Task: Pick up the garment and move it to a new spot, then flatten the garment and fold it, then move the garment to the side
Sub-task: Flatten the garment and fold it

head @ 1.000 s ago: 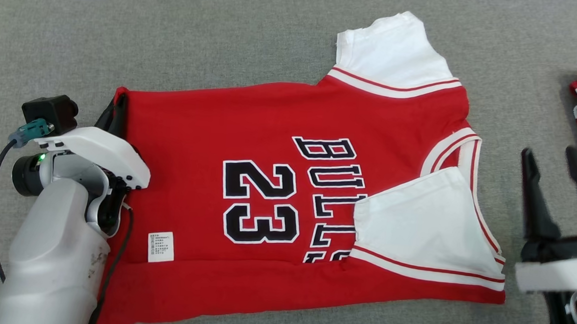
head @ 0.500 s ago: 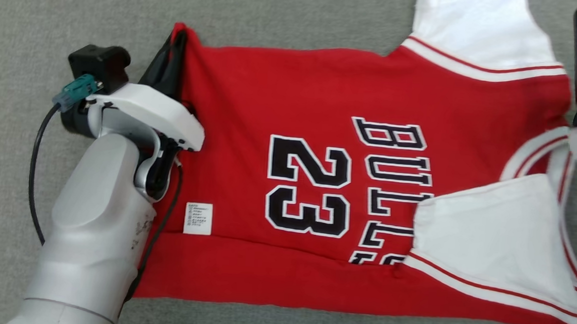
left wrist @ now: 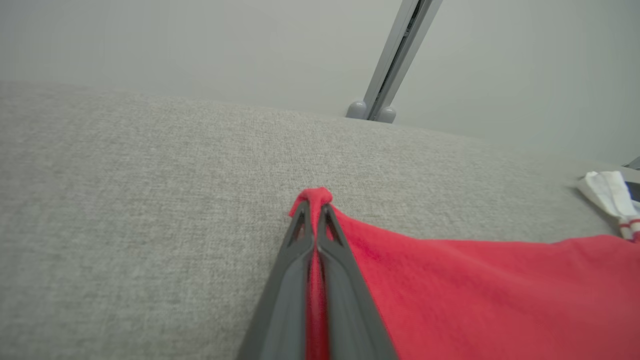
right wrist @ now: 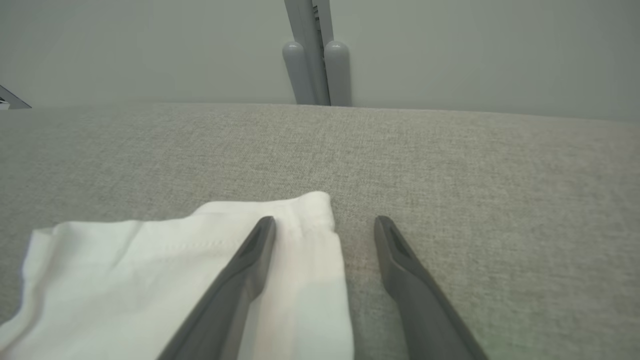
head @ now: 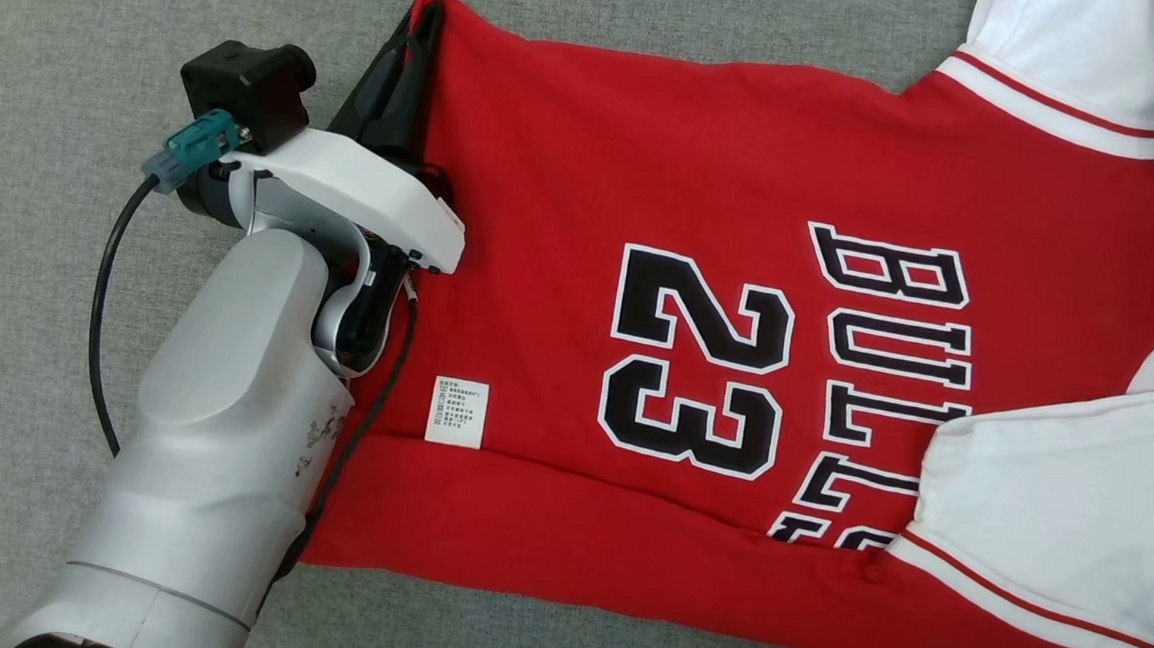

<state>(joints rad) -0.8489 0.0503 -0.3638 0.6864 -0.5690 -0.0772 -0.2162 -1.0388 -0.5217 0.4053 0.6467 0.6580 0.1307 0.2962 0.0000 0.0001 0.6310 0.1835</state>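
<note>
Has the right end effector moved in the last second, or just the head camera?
Yes. Against the red basketball jersey, the open right end effector went from beside its neckline forward to the corner of the far white sleeve.

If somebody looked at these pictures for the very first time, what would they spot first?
First comes the big red jersey with a black 23, spread across the grey table. Next is the left pincer, shut tight on the jersey's far left corner. The right pincer is open, straddling the edge of a white sleeve.
</note>
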